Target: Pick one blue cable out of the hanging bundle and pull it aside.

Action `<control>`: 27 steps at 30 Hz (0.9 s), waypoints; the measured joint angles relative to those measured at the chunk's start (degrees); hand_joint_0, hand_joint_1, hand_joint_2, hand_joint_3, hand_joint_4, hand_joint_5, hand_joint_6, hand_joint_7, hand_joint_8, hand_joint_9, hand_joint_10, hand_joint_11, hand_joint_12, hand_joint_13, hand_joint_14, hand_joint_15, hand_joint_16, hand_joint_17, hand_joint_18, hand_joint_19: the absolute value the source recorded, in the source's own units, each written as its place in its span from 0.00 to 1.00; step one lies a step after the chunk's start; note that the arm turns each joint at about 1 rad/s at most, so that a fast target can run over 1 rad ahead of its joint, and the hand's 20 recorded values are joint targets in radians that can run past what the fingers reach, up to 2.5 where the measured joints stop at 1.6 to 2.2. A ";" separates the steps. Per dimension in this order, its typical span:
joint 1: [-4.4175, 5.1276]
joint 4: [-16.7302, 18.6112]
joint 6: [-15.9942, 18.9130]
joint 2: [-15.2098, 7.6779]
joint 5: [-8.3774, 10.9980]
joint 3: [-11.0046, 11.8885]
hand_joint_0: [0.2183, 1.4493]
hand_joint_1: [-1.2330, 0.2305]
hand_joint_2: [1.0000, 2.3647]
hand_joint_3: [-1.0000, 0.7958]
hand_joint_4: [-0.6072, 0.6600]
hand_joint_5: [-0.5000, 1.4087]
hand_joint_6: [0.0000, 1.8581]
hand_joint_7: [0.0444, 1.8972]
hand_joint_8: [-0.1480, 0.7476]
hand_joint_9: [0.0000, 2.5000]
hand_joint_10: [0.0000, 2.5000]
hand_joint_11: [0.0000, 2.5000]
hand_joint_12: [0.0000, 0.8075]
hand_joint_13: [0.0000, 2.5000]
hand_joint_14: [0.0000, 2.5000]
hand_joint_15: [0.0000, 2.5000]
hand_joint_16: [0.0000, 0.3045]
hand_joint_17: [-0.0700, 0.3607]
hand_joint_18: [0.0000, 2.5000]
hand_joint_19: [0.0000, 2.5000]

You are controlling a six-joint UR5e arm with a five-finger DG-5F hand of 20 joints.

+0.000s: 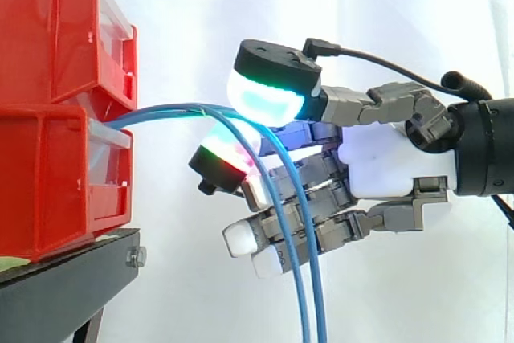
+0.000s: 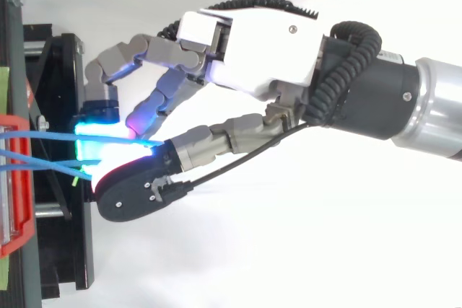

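Note:
Several thin blue cables (image 1: 309, 279) come out between the stacked red bins (image 1: 56, 78), arch to the right and hang straight down. My hand (image 1: 393, 162) reaches in from the right at the top of that arch. The thumb pad (image 1: 265, 98) glows green and cyan just above the cables, and a finger pad (image 1: 229, 154) glowing red sits right under them, so the two pinch the bundle where it bends. From above, the blue cables (image 2: 50, 135) run from the bin edge straight into the glowing pads of the hand (image 2: 260, 55). How many cables sit in the pinch is hidden.
The red bins rest on a black stand (image 1: 64, 287) at the left, close to the fingertips. The lower fingers (image 1: 241, 238) with white pads curl behind the hanging cables. A white curtain forms the backdrop, with free room below and right of the bins.

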 measured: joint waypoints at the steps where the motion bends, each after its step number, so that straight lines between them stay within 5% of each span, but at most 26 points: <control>1: -0.06 -0.40 0.00 0.01 -0.04 0.17 0.44 0.19 0.00 0.28 0.43 0.17 0.49 0.61 0.43 0.40 0.01 0.27 0.43 0.34 0.01 0.16 0.13 0.36 0.29 0.12; 9: -0.57 -5.90 0.07 0.01 -0.25 1.67 0.22 0.32 0.00 0.28 0.54 0.19 0.47 0.57 0.48 0.44 0.01 0.27 0.48 0.36 0.01 0.18 0.15 0.40 0.32 0.15; 16: -0.67 -6.82 0.00 0.01 -0.26 1.86 0.23 0.46 0.00 0.28 0.54 0.20 0.46 0.60 0.49 0.46 0.01 0.26 0.48 0.36 0.01 0.18 0.16 0.41 0.32 0.17; 24: -0.76 -6.87 -0.09 0.02 -0.27 1.96 0.29 0.37 0.02 0.45 0.54 0.20 0.46 0.70 0.49 0.45 0.01 0.28 0.47 0.36 0.01 0.18 0.14 0.39 0.31 0.17; 27: -0.77 -6.87 -0.14 0.22 -0.26 2.00 0.31 0.32 0.02 0.48 0.52 0.19 0.48 0.64 0.48 0.44 0.01 0.28 0.47 0.36 0.01 0.18 0.14 0.39 0.31 0.17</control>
